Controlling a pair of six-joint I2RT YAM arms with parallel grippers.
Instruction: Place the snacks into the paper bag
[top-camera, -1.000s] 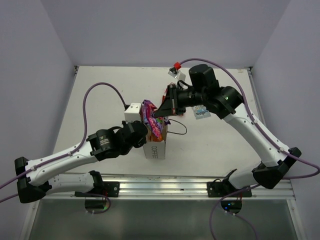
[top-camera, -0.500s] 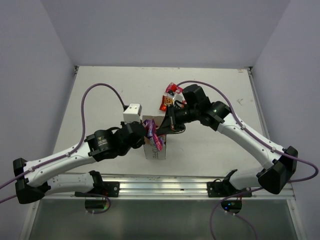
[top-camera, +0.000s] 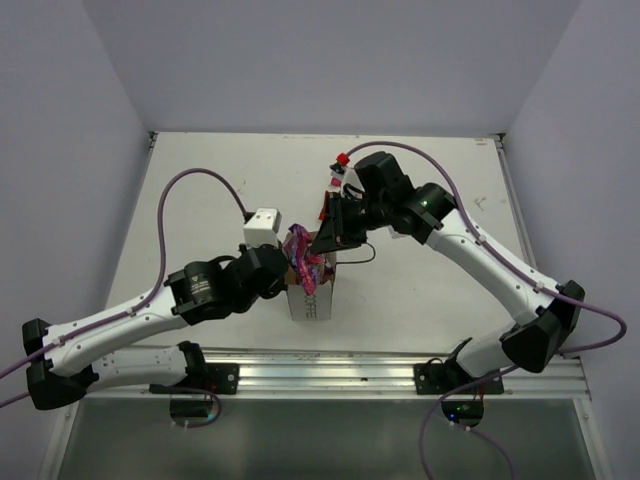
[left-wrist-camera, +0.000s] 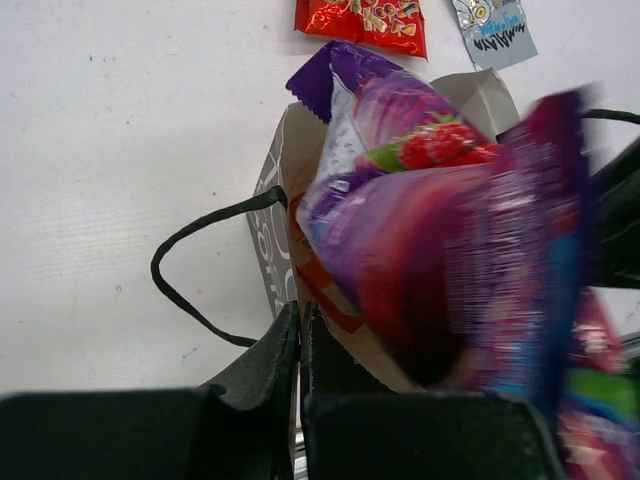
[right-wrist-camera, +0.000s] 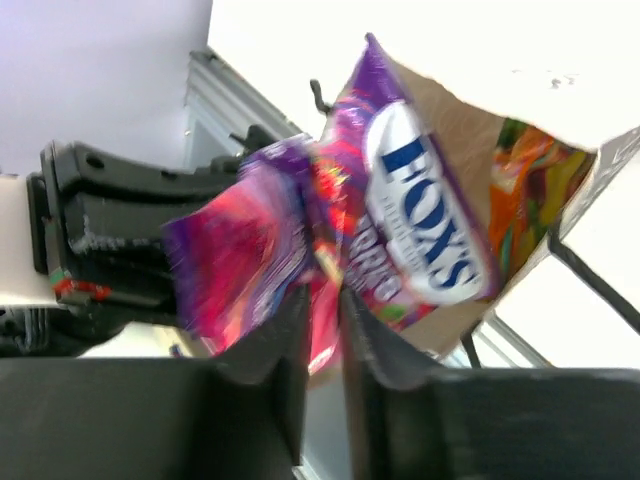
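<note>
Pinching the crinkly pink packet (right-wrist-camera: 240, 265) is right claw (right-wrist-camera: 322, 310); left claw (left-wrist-camera: 300, 330) clamps boxy paper bag (left-wrist-camera: 268, 225).

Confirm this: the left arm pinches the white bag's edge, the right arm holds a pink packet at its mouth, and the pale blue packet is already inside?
Only the last part is wrong: the left wrist view shows the pale blue packet lying on the table beyond the paper bag, beside the red-orange packet. Both arms are as you say.
</note>
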